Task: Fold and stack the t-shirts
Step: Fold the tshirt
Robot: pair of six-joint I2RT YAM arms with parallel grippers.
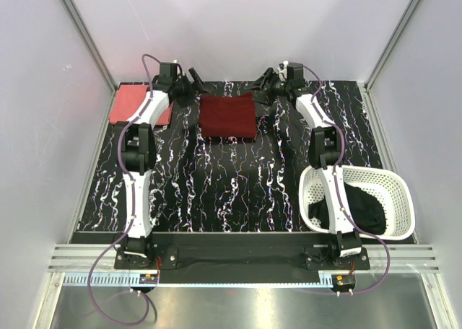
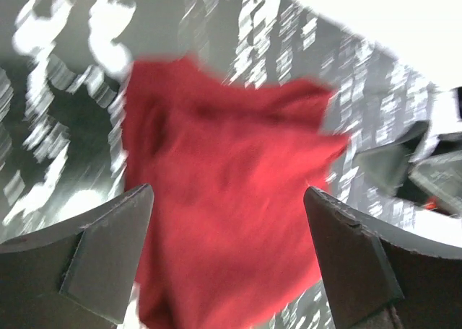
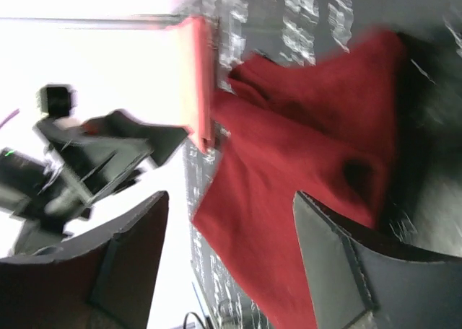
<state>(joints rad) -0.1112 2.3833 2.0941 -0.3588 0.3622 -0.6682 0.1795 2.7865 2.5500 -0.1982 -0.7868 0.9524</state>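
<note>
Maroon t-shirt [image 1: 228, 115]: folded flat, far centre of the black marbled table [image 1: 216, 192]. Coral t-shirt [image 1: 133, 103]: folded, far left corner. Black t-shirt [image 1: 364, 208]: heaped in the white basket [image 1: 395, 187], near right. Left gripper [image 2: 227, 199] and right gripper [image 3: 231, 203]: jaws wide, holding nothing, flanking the maroon t-shirt's far corners.
</note>
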